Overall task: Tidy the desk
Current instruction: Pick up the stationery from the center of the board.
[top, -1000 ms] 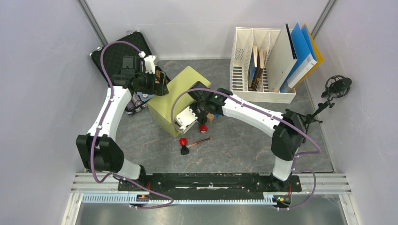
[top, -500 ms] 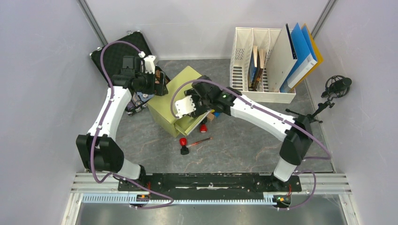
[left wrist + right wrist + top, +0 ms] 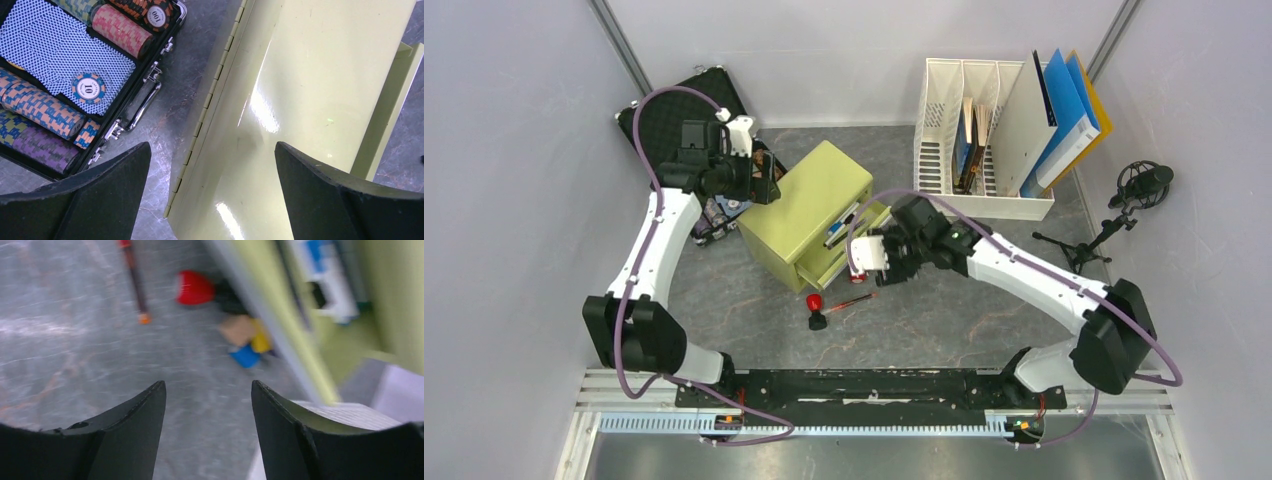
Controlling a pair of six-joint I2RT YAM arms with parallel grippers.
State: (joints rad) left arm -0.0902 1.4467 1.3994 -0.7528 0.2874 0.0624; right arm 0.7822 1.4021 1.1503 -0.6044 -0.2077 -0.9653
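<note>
The desk (image 3: 944, 310) is a dark grey marbled surface. On it stands a yellow-green drawer cabinet (image 3: 799, 200) with its front drawers (image 3: 844, 235) pulled out and pens lying inside. My left gripper (image 3: 759, 182) hovers open over the cabinet's back left edge (image 3: 235, 100), holding nothing. My right gripper (image 3: 864, 268) is open and empty just right of the drawers, above bare desk (image 3: 150, 365). A red stamp (image 3: 195, 287), a red pen (image 3: 134, 275) and small coloured blocks (image 3: 247, 342) lie ahead of it in the blurred right wrist view.
An open poker chip case (image 3: 686, 125) lies left of the cabinet, its chips (image 3: 45, 107) in rows. A white file rack (image 3: 969, 150) with blue and yellow folders (image 3: 1072, 110) stands at the back right. A microphone on a tripod (image 3: 1136, 190) is at the right edge.
My right gripper has opened and drawn back to the right, away from the cabinet front. The drawers now show pulled out with pens inside. The left arm has not moved.
</note>
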